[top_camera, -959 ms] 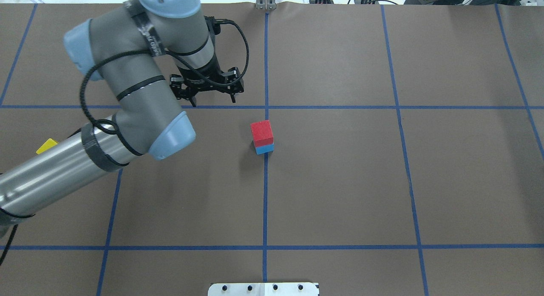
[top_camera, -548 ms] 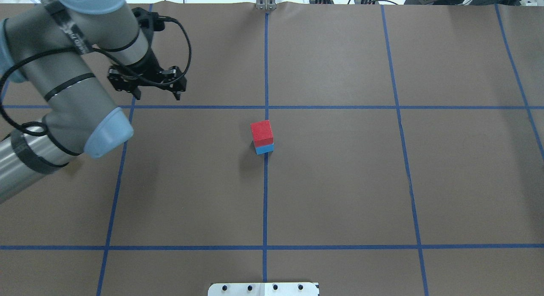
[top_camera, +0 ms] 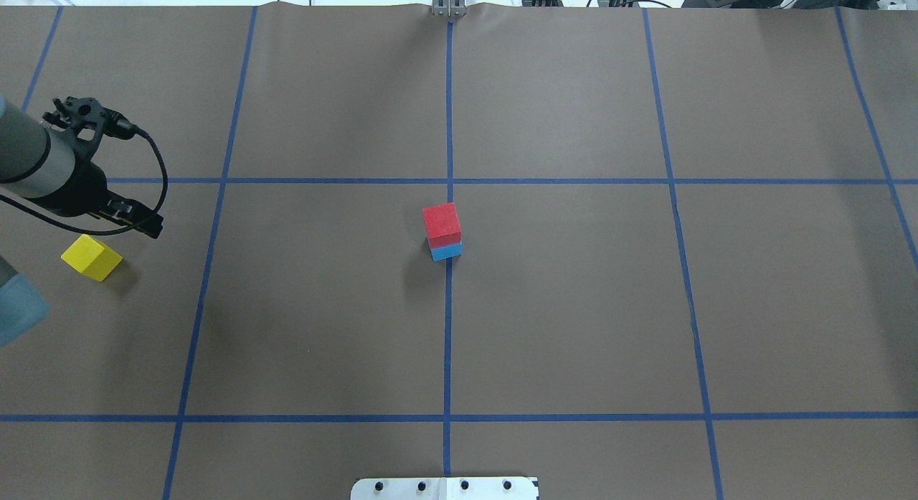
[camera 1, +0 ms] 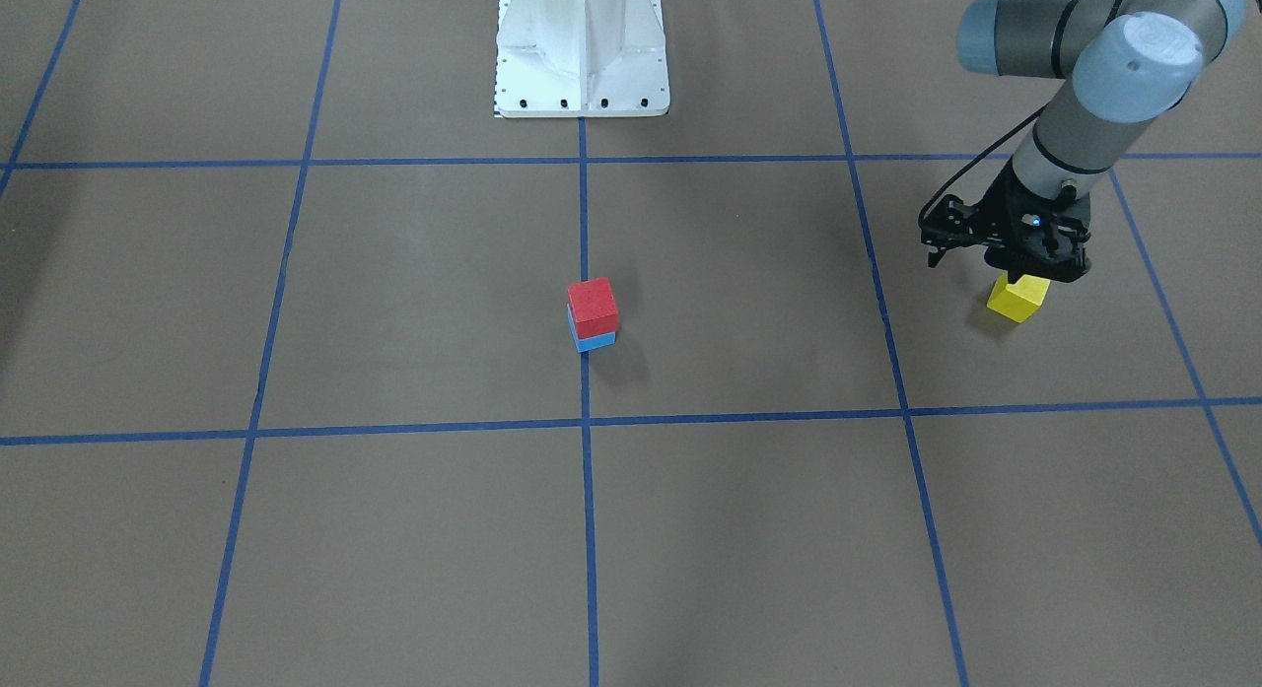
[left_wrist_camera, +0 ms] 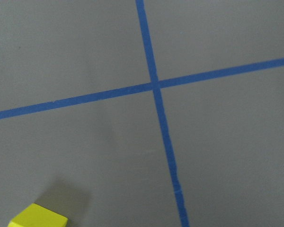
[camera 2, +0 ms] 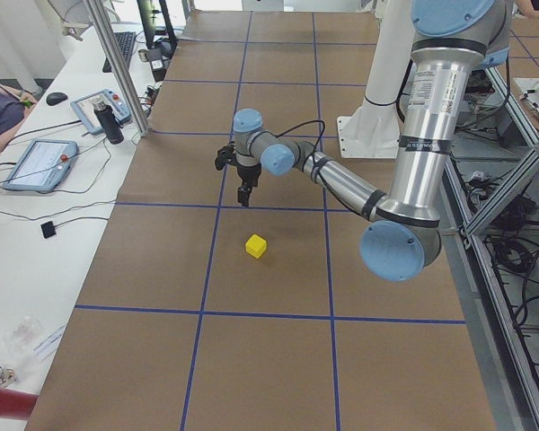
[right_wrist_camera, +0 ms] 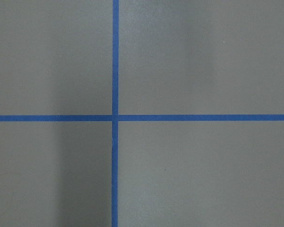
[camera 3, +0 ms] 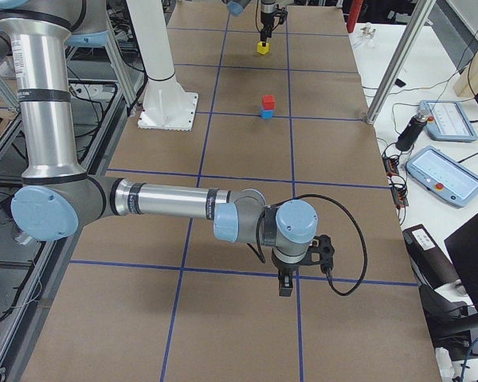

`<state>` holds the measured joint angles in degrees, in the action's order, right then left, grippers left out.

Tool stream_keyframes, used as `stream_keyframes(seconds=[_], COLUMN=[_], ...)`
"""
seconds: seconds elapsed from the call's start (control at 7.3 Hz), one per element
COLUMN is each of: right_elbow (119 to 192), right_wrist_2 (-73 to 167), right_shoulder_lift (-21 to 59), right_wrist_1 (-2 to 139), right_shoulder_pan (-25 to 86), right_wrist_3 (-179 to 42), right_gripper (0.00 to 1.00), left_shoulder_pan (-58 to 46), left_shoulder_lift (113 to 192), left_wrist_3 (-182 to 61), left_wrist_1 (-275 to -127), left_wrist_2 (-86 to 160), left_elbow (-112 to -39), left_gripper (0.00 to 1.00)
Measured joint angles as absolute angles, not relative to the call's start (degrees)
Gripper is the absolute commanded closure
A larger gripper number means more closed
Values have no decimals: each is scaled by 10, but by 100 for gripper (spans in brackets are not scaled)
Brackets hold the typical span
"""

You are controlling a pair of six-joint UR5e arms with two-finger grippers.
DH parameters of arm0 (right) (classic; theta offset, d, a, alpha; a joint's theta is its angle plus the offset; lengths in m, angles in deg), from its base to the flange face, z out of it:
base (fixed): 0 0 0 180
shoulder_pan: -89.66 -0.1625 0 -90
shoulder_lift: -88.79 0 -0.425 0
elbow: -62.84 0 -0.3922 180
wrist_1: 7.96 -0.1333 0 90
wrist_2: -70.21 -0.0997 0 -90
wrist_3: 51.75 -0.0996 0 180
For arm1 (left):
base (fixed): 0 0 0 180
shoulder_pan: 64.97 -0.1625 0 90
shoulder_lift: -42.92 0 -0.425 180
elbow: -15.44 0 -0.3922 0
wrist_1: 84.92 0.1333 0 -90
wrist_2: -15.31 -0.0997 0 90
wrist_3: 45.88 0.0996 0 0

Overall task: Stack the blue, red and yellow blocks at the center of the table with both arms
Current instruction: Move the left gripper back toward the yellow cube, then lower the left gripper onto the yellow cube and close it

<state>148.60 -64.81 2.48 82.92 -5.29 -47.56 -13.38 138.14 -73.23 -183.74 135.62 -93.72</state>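
Left jaws open — near yellow block [top_camera: 91, 257].

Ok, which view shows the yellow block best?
Overhead exterior: the yellow block shows whole and unobstructed. In the front-facing view the left tool overlaps its top; exterior left shows it small, exterior right tiny; the left wrist view crops it at the bottom edge; the right wrist view misses it.

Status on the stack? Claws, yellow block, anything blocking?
Left claw open, empty, hovering by yellow block. Right claw far off, state unclear. Red block on blue block at centre; yellow not stacked. Nothing seen between them.
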Motion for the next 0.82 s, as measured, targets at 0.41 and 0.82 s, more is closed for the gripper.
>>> stream_keyframes(seconds=[0.41, 0.82], right_elbow=[1486, 1485], right_wrist_2=[-648, -649], right_shoulder_lift=[27, 27], right_wrist_1=[829, 829], right_shoulder_pan=[-48, -47], right_wrist_3=[-476, -476], right_gripper=[0, 0], left_shoulder_pan=[-135, -138], left_shoulder_lift=[1319, 1317], left_wrist_3=[-663, -658], left_wrist_1=[-1914, -1938], left_wrist_2=[1355, 1355], left_elbow=[-928, -890], left_gripper=[0, 0])
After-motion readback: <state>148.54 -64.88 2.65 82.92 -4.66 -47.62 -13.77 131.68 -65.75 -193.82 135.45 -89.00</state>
